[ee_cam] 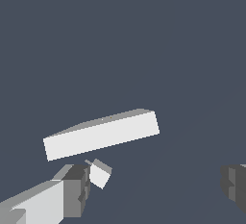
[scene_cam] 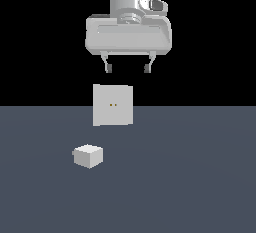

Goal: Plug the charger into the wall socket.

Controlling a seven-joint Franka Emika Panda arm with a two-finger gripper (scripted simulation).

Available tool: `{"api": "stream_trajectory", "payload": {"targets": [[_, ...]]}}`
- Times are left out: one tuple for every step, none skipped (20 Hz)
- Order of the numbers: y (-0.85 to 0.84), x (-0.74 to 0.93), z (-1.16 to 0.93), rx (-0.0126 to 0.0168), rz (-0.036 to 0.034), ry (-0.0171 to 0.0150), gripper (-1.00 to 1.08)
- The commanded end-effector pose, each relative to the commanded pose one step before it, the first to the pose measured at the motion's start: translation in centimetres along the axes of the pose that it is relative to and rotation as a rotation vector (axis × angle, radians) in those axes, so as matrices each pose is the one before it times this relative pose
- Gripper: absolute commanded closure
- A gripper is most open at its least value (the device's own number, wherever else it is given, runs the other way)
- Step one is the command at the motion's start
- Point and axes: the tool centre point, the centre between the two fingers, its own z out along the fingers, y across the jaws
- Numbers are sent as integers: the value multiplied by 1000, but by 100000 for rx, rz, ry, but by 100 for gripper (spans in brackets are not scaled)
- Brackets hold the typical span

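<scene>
The charger (scene_cam: 88, 156) is a small white cube lying on the grey floor, toward the exterior view's left and in front of the wall socket (scene_cam: 113, 105). The socket is a flat upright white panel with two tiny yellowish holes at its centre. My gripper (scene_cam: 127, 68) hangs high above the socket, open, with nothing between its fingers. In the wrist view the socket (ee_cam: 102, 135) shows edge-on as a white bar, and the charger (ee_cam: 100, 173) sits just beside one dark fingertip (ee_cam: 77, 189). The other fingertip (ee_cam: 234, 185) is far apart from it.
A flat dark grey floor (scene_cam: 190, 177) spreads around both objects. Behind it the background is black. No other objects are in view.
</scene>
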Motion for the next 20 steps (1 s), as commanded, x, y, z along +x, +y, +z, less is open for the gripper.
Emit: {"api": "stream_trajectory", "payload": {"targets": [[1, 0, 0, 0, 0, 0, -92], [-5, -4, 9, 7, -68, 13, -92], [-28, -13, 24, 27, -224, 41, -92], [-33, -21, 42, 43, -350, 64, -92], [-52, -30, 58, 61, -500, 92, -92], [-65, -39, 74, 78, -640, 117, -92], [-80, -47, 91, 96, -781, 143, -92], [-94, -56, 107, 113, -920, 168, -92], [-108, -64, 123, 130, -1058, 194, -92], [-121, -73, 139, 146, -1193, 218, -92], [-135, -81, 154, 163, -1328, 243, -92], [-149, -89, 170, 180, -1462, 268, -92], [-162, -97, 185, 196, -1591, 291, -92], [-175, -105, 200, 212, -1721, 315, -92], [-188, -113, 214, 227, -1845, 338, -92], [-200, -120, 229, 242, -1968, 360, -92], [-212, -128, 243, 257, -2088, 382, -92], [-224, -135, 256, 272, -2205, 403, -92], [-236, -142, 269, 286, -2319, 424, -92], [-246, -149, 282, 300, -2427, 444, -92]]}}
